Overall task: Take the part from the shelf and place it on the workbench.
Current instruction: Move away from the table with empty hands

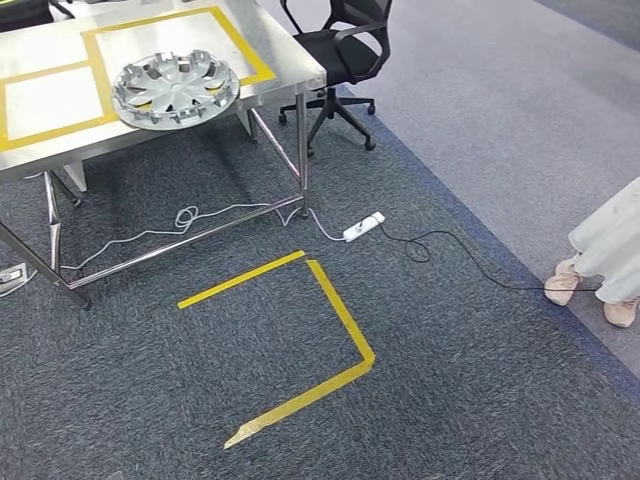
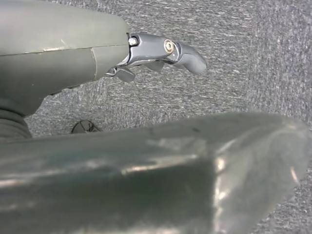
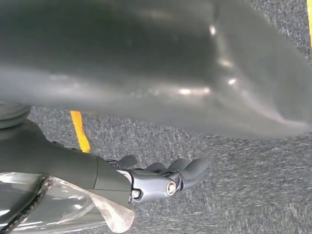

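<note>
The part, a silver wheel cover (image 1: 175, 88), lies flat on the steel workbench (image 1: 298, 62) at the upper left of the head view, across the near edge of a yellow-taped rectangle and close to the bench's front edge. My left hand (image 2: 92, 56) hangs over grey carpet with its dark fingers (image 2: 167, 48) stretched out straight and nothing in them. My right hand (image 3: 110, 178) also hangs above the carpet, fingers (image 3: 180, 173) extended and holding nothing, beside a strip of yellow floor tape (image 3: 80, 130).
Yellow tape (image 1: 336, 305) marks a square corner on the carpet in front of the bench. A white power strip (image 1: 364, 226) and its cables trail by the bench leg. A black office chair (image 1: 343, 45) stands behind the bench. A person's feet (image 1: 562, 283) are at the right.
</note>
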